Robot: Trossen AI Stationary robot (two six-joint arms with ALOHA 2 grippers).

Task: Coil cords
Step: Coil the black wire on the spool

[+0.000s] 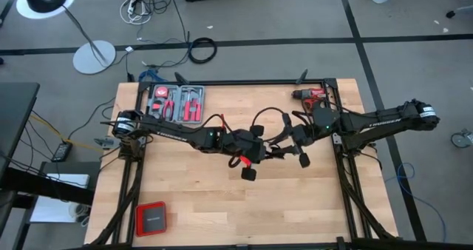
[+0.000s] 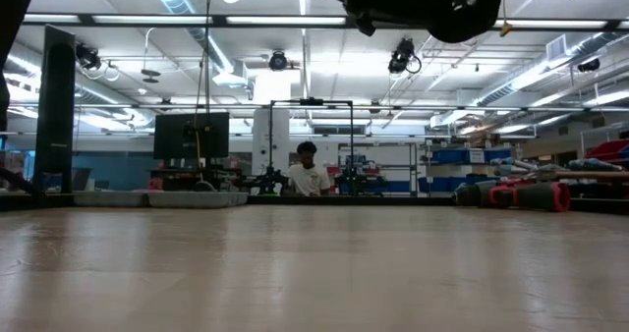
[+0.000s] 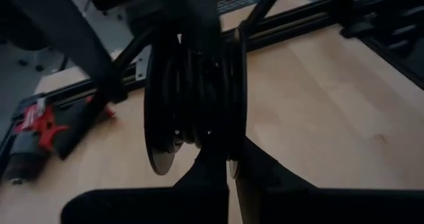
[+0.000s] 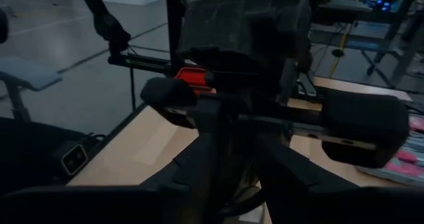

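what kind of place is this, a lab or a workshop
Likely a robotics lab in a big industrial hall: a wooden table with two arms, a red drill, and storage shelves behind a seated person.

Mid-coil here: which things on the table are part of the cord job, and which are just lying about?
Part of the job:
cord, looped between the arms
left gripper, shut on the cord
right gripper, by the loop

Just lying about:
drill
tool case
red box
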